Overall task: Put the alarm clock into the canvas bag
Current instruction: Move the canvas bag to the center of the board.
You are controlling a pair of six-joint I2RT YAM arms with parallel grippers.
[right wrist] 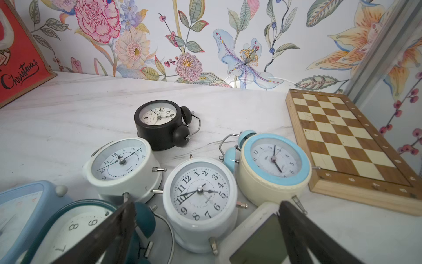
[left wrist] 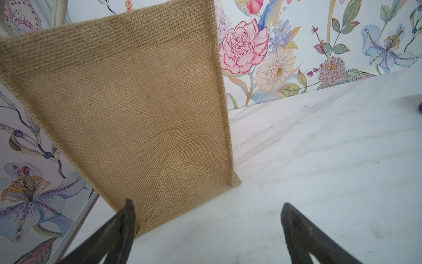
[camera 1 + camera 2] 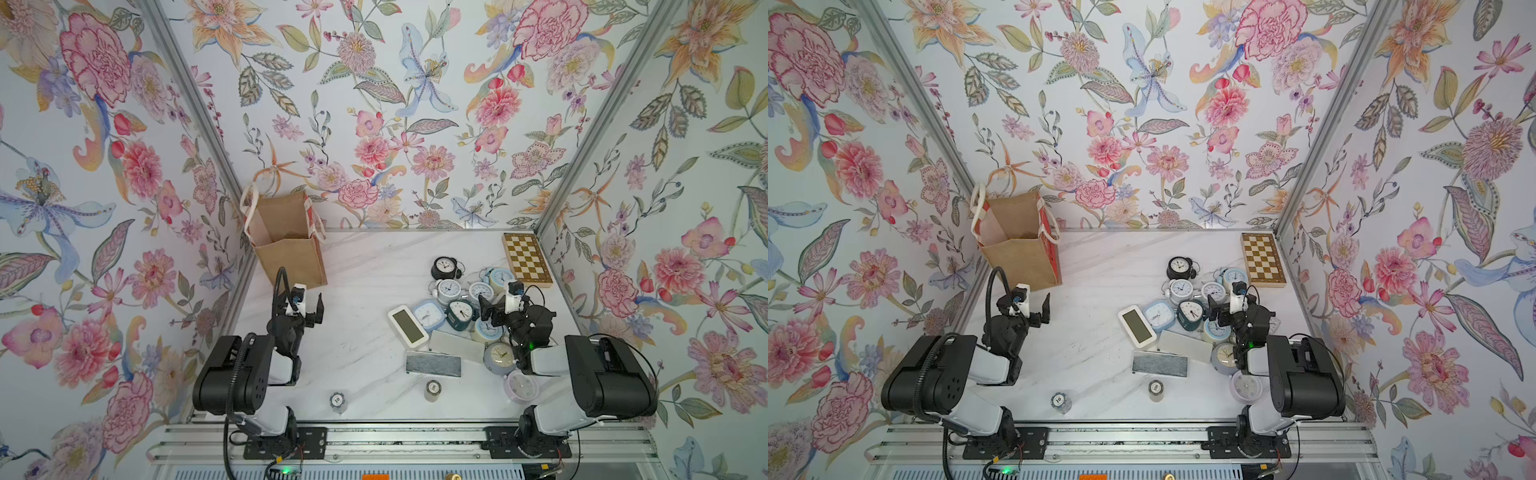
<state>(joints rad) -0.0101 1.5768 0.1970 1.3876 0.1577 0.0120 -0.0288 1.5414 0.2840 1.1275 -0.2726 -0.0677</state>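
Wallpaper (image 3: 374, 104) thick with pink, orange and blue flowers wraps three sides of this booth, with grey metal posts (image 3: 187, 104) running down the corners. A white marble tabletop (image 3: 365, 340) with faint grey veins fills the bottom of it.

Take the table as a dial with the back wall at twelve. At ten o'clock the canvas bag (image 3: 291, 257) stands upright against the left wall, its mouth open and its whitish handles drooping over the rim. Just in front of it, toward eight, the left gripper (image 3: 306, 309) hangs with its fingers spread wide, holding nothing, close to the burlap front.

At six, near the front edge, stand two small chip stacks (image 3: 337, 401). From two to four o'clock the alarm clocks (image 3: 461, 307) lie heaped on the marble, well apart from the bag, with a black twin-bell clock (image 3: 444, 267) at the back of the heap. The right gripper (image 1: 205, 204) hovers low over the heap, jaws spread, gripping nothing. At one o'clock a chessboard box (image 3: 527, 259) lies flat beside the right wall.
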